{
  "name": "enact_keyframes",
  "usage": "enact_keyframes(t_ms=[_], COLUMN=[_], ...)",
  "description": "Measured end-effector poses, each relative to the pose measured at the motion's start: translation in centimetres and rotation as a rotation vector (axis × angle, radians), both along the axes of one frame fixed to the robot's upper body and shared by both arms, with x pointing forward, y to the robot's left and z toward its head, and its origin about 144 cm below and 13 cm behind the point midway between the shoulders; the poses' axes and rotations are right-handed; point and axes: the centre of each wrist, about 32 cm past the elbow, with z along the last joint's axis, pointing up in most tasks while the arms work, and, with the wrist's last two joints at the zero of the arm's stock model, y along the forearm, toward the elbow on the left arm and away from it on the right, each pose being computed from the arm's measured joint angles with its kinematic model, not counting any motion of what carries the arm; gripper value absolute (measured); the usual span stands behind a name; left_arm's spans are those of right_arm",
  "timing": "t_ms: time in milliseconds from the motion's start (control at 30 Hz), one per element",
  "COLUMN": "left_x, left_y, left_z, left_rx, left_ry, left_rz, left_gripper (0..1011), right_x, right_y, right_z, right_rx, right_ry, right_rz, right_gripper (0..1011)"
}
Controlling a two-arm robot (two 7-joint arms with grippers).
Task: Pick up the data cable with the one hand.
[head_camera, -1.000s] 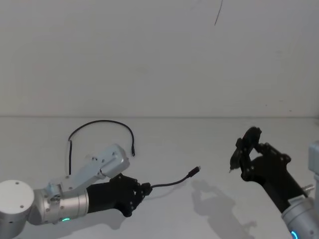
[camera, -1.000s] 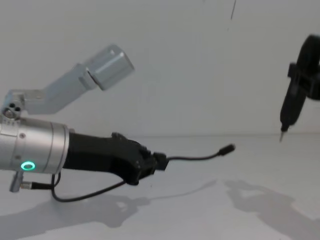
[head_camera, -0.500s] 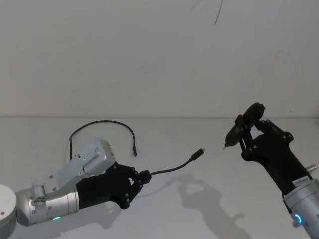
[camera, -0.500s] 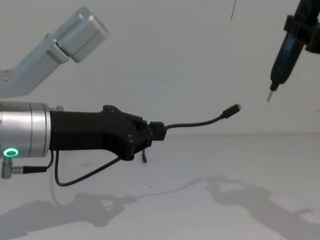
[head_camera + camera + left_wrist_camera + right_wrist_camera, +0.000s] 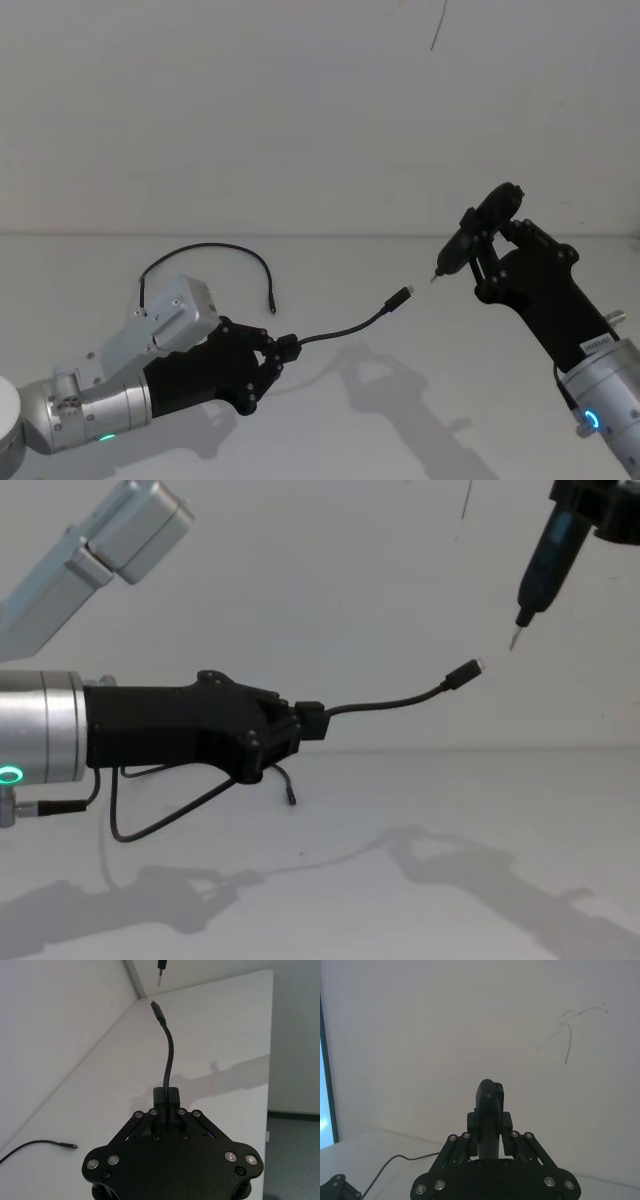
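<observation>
Black wire (image 5: pixel 205 247) lies curved on the surface (image 5: pixel 400 420), far left. My left claw (image 5: pixel 285 350), closed, holds the data cable (image 5: pixel 350 328) aloft; it runs rightward, plug near the tool (image 5: pixel 465 240) clamped in my right claw (image 5: pixel 488 255).

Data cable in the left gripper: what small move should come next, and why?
Probably a small further lift, with the grip unchanged. The left gripper is shut on the data cable near one end. Its plug hangs in the air, clear of the table, close to the tip of the narrow tool in the right gripper. A straight rise would likely avoid that tip.
</observation>
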Motion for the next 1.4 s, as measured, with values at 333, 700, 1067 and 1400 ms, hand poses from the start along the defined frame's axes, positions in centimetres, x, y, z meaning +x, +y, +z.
enact_keyframes(t_ms=[333, 700, 1067, 1400], left_x=[-0.11, -0.16, -0.18, -0.19], left_y=[0.11, 0.16, 0.19, 0.2], left_z=[0.06, 0.09, 0.11, 0.1], left_rx=[-0.008, -0.012, -0.013, -0.014], left_ry=[-0.01, -0.014, -0.016, -0.017], left_rz=[-0.002, -0.003, -0.003, -0.003], left_gripper=[39, 39, 39, 39], right_x=[0.56, 0.89, 0.85, 0.83], right_y=[0.31, 0.45, 0.44, 0.48], right_z=[0.13, 0.15, 0.15, 0.12], right_rx=[0.024, 0.038, 0.041, 0.045], right_ry=[0.008, 0.018, 0.028, 0.035], right_rz=[0.022, 0.038, 0.041, 0.041], right_gripper=[263, 263, 263, 263])
